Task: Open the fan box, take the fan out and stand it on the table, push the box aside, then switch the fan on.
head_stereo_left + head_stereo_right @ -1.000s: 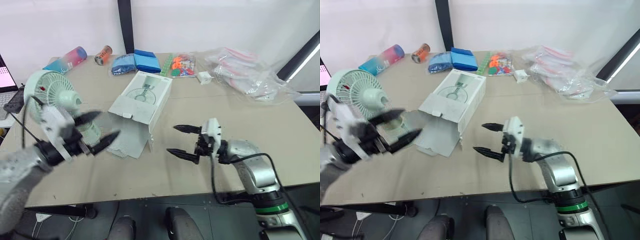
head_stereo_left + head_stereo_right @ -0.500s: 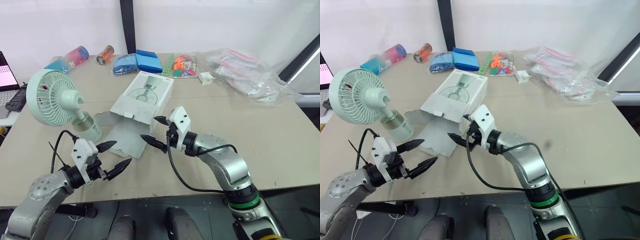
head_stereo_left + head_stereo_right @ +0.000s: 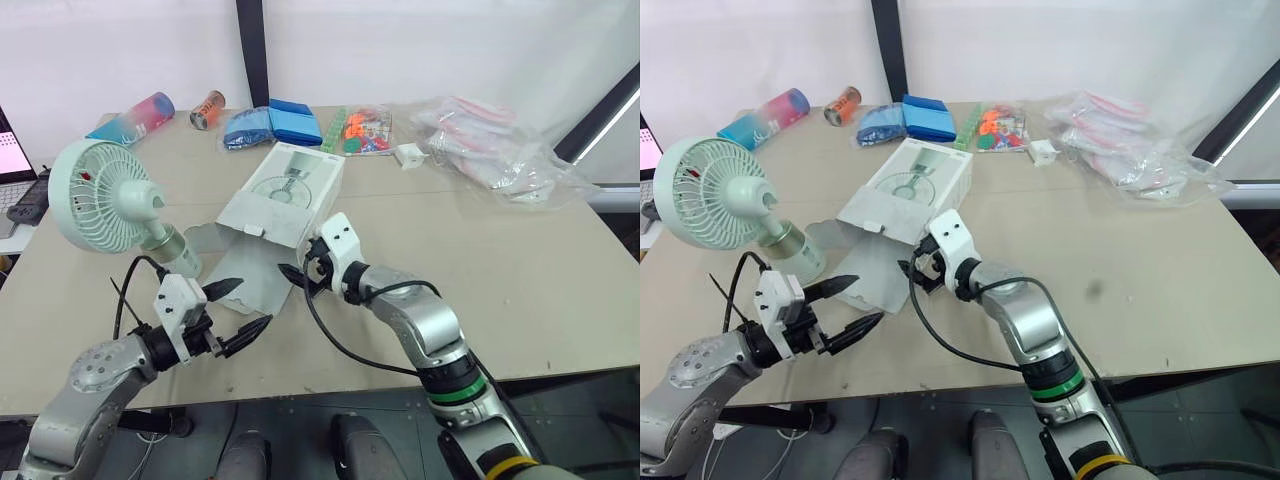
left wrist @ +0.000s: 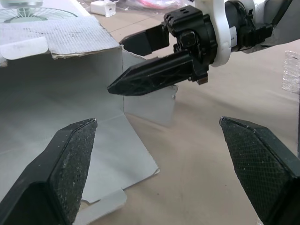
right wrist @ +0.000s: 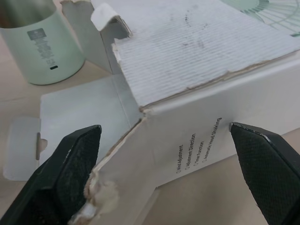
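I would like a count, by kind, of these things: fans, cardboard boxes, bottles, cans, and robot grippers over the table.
fan: 1
fan box: 1
bottle: 1
can: 1
grippers: 2 (left gripper, right gripper)
Total: 6

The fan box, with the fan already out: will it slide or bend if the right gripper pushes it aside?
Probably light, since the fan stands outside the box, so it should slide easily. Its thin cardboard is torn at one corner, so a push there may buckle the wall. The open flap on the table might drag or fold.
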